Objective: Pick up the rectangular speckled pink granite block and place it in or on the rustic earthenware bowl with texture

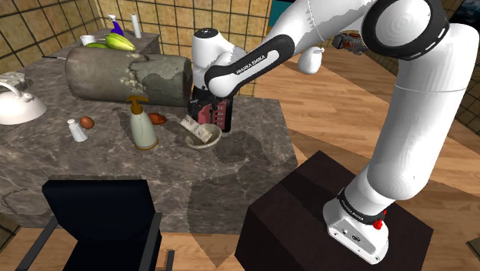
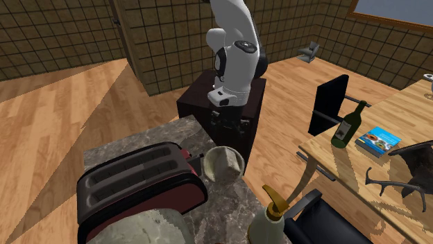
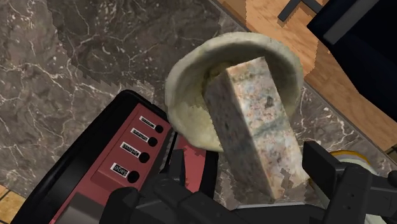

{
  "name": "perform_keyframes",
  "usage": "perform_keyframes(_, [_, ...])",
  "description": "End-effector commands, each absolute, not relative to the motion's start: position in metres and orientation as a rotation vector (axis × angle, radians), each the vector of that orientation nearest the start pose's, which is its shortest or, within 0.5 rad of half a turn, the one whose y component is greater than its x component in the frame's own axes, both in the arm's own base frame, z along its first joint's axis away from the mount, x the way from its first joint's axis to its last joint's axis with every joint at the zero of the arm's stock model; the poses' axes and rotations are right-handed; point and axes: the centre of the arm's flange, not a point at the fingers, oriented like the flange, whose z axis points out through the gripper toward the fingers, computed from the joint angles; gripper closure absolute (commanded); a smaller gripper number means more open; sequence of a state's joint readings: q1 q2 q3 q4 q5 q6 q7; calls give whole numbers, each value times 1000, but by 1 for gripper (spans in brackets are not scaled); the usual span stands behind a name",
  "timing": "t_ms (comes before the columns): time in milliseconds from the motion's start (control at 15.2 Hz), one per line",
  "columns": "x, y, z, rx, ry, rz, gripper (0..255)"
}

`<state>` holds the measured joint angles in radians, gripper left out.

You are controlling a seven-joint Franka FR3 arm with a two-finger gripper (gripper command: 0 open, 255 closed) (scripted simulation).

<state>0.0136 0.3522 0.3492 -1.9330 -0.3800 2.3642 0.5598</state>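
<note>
Hovering the gripper (image 3: 251, 164), fingers spread wide, over the bowl (image 3: 184, 76) at frame centre; I'm judging the block (image 3: 254, 121), leaning inside against its rim, is resting freely.

Tiled walls (image 1: 46, 23), wood floor (image 1: 338, 100), marble table (image 1: 231, 177), black chair (image 1: 100, 215).

Bright, uneven light covers my workspace. In the shoulder view my arm (image 1: 408, 100) throws a soft shadow on the marble table (image 1: 254, 158) near the stand (image 1: 308, 208). The second exterior view's wood floor (image 2: 62, 104) shows slanting light and dark bands. At my wrist, the granite block (image 3: 254, 121) has one face paler.
</note>
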Motion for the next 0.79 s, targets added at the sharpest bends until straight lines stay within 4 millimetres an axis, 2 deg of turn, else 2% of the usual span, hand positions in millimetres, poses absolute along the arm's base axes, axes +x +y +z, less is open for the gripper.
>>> perform_keyframes(0, [592,208,325,-3226,-56,-277,0])
perform_keyframes(264, [584,212,374,-3226,-56,-277,0])
perform_keyframes(726, [584,212,374,-3226,-56,-277,0])
